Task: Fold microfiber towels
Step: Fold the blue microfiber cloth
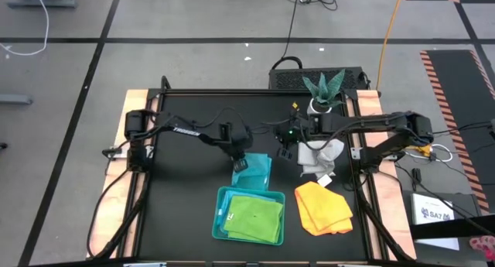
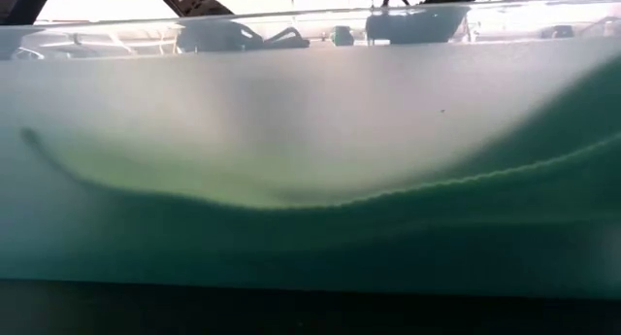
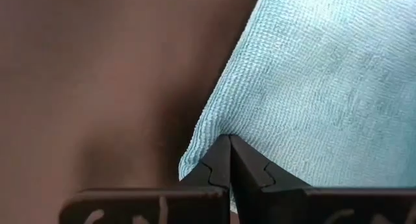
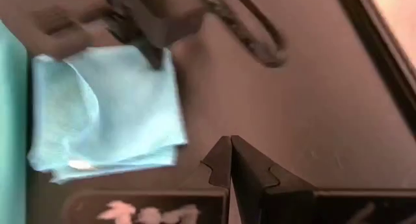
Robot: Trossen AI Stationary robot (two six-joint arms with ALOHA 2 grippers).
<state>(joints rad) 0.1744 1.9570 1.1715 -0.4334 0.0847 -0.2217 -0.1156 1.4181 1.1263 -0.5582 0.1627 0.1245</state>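
A turquoise towel lies folded on the black table just beyond the teal tray. My left gripper is shut at its left edge. My right gripper is shut on nothing and hangs over bare table to the right of this towel. A lime green towel lies in the tray. A yellow-orange towel lies flat to the tray's right. A pale grey-white towel lies crumpled beyond it. My left gripper has the turquoise towel's edge close to a corner, right at its fingertips. The fingers come steeply from above. I cannot tell one layer from several. The rest of the towel lies on the table, its top layer slightly bulged.
A potted plant stands at the far right of the table. The table's raised frame runs along its right side. The tray's wall fills the low view. Bare black tabletop lies left of the tray.
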